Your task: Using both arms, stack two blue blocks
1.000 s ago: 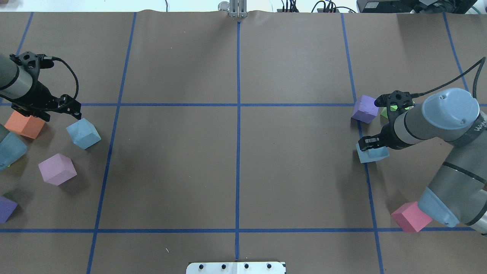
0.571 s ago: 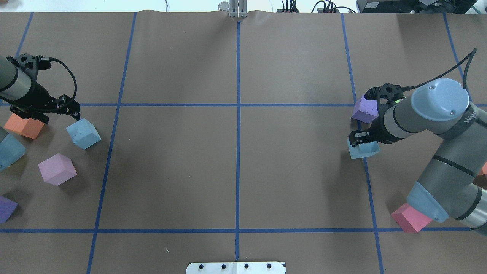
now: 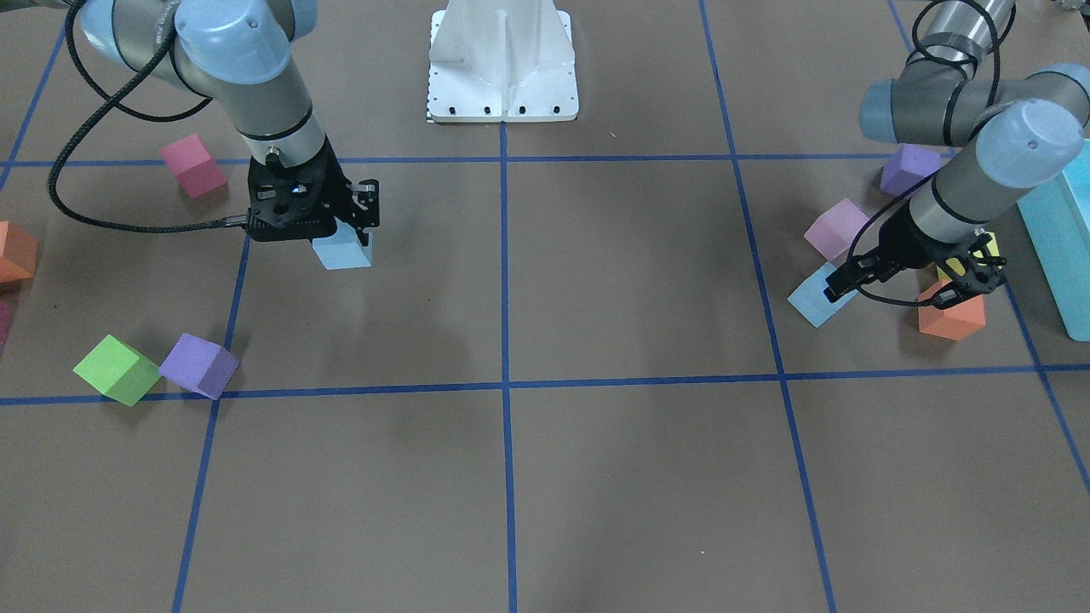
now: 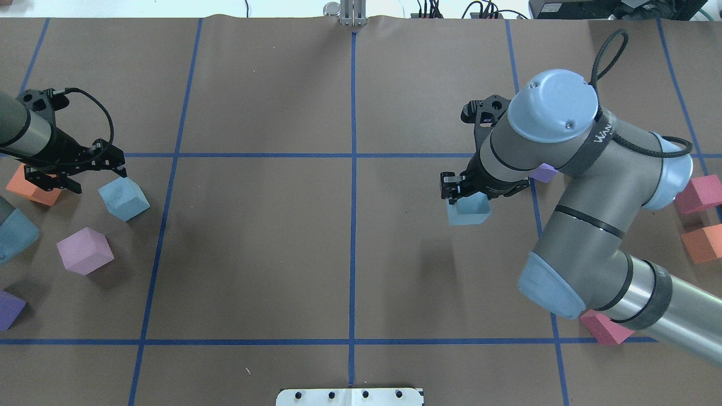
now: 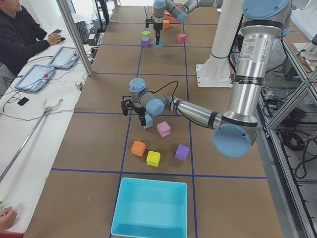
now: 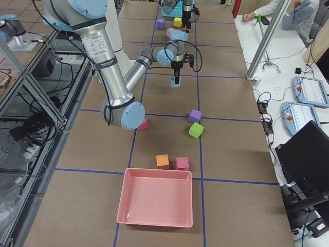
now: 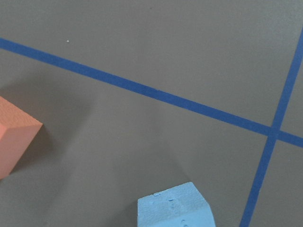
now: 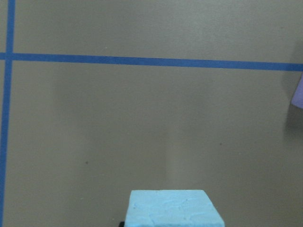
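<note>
One pale blue block (image 4: 468, 210) is held in my right gripper (image 4: 466, 195), which is shut on it a little above the table, right of the centre line. It also shows in the front view (image 3: 342, 253) and at the bottom of the right wrist view (image 8: 170, 209). The other blue block (image 4: 124, 198) lies tilted on the table at the left and shows in the front view (image 3: 816, 297) and the left wrist view (image 7: 173, 208). My left gripper (image 4: 84, 176) is open and empty, hovering just beside and above that block, between it and an orange cube (image 4: 31, 187).
A lilac cube (image 4: 84, 251) and a purple cube (image 4: 10, 309) lie near the left block. A large teal box (image 3: 1056, 247) stands at the left end. Purple (image 4: 545, 172), magenta (image 4: 606, 329), pink (image 4: 699, 194) and orange (image 4: 703, 243) cubes lie around the right arm.
My right arm has carried its blue block well to the left, toward the table's centre. My left gripper has shifted slightly nearer the other blue block and stays open.
</note>
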### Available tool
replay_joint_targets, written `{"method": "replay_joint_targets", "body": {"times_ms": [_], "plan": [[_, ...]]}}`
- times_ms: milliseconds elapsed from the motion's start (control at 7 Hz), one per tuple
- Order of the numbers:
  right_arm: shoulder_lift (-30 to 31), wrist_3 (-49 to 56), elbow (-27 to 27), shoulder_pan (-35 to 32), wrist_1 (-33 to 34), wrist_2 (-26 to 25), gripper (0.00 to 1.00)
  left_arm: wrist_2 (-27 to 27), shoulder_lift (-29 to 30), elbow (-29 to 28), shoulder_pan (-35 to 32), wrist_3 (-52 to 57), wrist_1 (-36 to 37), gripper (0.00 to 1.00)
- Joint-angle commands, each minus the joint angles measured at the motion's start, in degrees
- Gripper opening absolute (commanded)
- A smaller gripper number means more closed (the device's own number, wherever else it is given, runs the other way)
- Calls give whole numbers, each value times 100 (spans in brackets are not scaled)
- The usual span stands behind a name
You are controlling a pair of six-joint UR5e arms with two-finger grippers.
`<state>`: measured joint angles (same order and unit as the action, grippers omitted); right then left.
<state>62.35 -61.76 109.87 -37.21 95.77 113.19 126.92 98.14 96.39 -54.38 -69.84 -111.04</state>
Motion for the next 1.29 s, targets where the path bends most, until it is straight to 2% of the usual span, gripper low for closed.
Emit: {"method": "replay_joint_targets", "body": {"times_ms": [0, 571, 1143], "plan": [[-616, -554, -385, 222, 30, -60, 63, -105, 3, -32, 173, -285, -58, 99], [-1268, -1197, -905, 486, 30, -367, 64, -168, 91, -322, 191, -328, -85, 98], [-1409, -1627, -1195, 811, 4, -746, 65, -168, 214, -375, 305, -741, -146, 88]]}}
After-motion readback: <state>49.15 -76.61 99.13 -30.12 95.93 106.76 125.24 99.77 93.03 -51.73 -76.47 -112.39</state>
